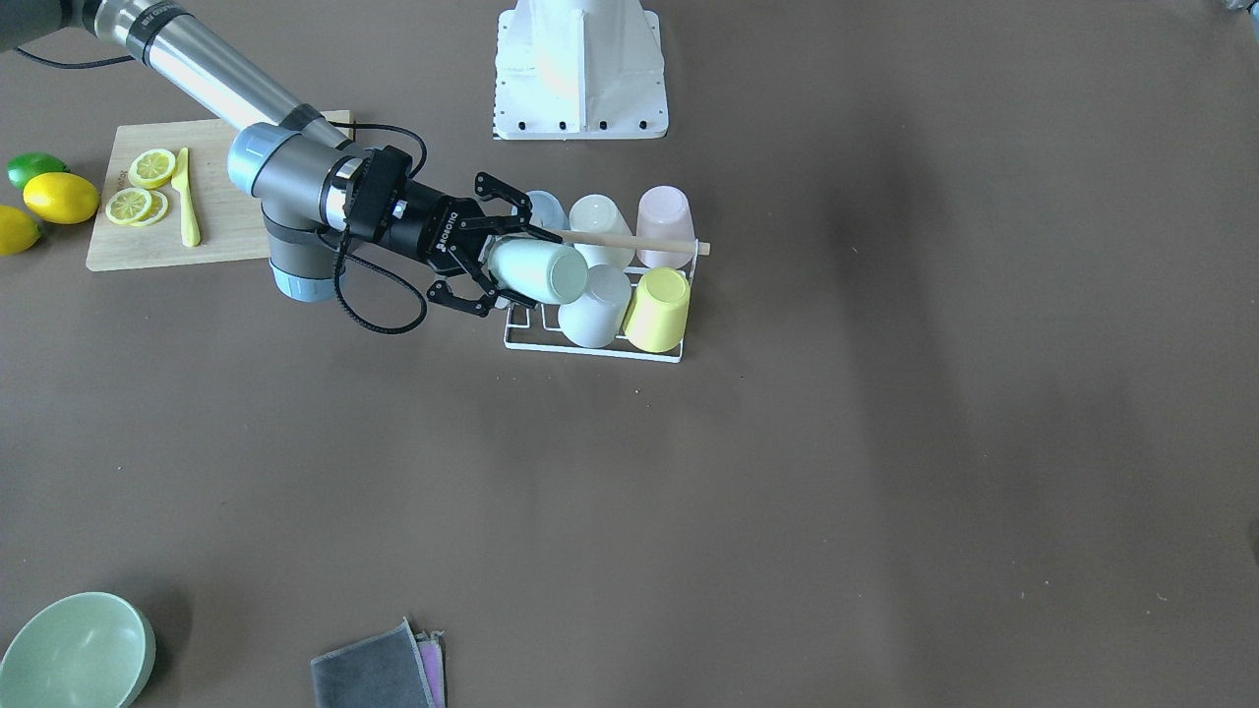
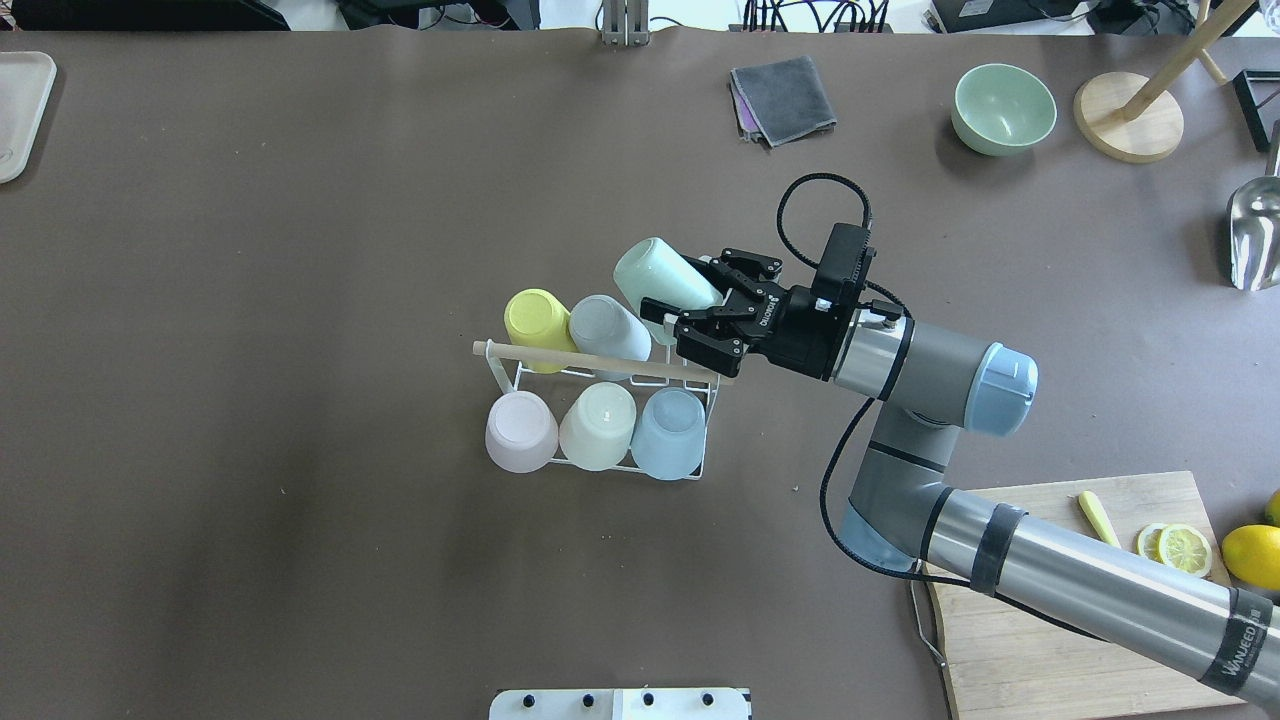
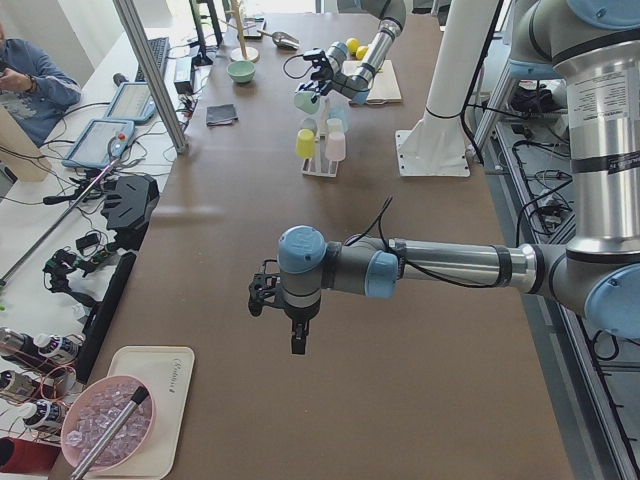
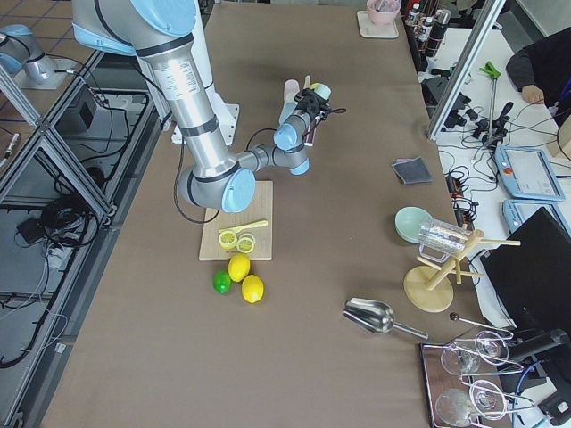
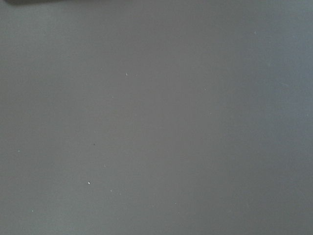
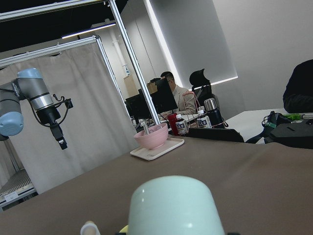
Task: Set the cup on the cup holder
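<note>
1. The right tool [image 2: 692, 300] is clenched on the pale mint-green plastic cup [image 2: 655, 275] and grasps it at the rim end.
2. This cup is tilted, and its closed bottom points away from the tool. It is at the end of the white wire cup holder [image 2: 560, 357], a small rack with a light wooden rod across its top. I cannot tell if the cup already sits on a prong.
3. The holder stands on the brown worktop [image 2: 300, 250]. The held cup is just beside the grey-white cup [image 2: 607, 328], and the yellow cup [image 2: 538, 316] follows in the same row.
4. The other row carries the pink cup [image 2: 520, 432], the cream cup [image 2: 598, 425] and the pale blue cup [image 2: 668, 432], all turned upside down.
5. The left tool [image 3: 297, 345] hangs over the worktop, well apart from the holder, and points down. I cannot tell if it is released or clenched.
</note>
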Robot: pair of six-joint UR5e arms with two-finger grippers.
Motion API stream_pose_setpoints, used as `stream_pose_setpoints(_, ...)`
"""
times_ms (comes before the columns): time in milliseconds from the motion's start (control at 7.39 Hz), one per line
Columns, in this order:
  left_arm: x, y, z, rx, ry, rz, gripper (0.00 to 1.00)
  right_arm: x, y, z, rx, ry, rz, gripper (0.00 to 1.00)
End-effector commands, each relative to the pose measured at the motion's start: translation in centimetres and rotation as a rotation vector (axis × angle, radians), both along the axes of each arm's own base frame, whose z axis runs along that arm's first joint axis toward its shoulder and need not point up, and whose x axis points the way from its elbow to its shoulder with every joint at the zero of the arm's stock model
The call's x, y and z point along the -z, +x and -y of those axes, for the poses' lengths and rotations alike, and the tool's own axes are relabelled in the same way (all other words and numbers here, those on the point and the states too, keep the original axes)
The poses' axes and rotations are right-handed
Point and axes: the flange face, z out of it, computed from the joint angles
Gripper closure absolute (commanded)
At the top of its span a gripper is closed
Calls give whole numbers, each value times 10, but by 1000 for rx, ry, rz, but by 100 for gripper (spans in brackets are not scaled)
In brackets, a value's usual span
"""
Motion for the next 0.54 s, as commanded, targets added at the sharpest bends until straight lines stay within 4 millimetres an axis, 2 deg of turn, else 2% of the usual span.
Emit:
stream_pose_setpoints(0, 1, 0, 0, 0, 3, -1, 1, -2, 1, -1, 1, 6, 10, 100)
stream_pose_setpoints(271, 2, 0, 1, 0, 6, -1, 1, -2, 1, -1, -1, 5, 11, 100)
stream_pose_setpoints(406, 4, 0, 2, 0, 9, -1, 1, -2, 1, -1, -1, 5, 12, 91)
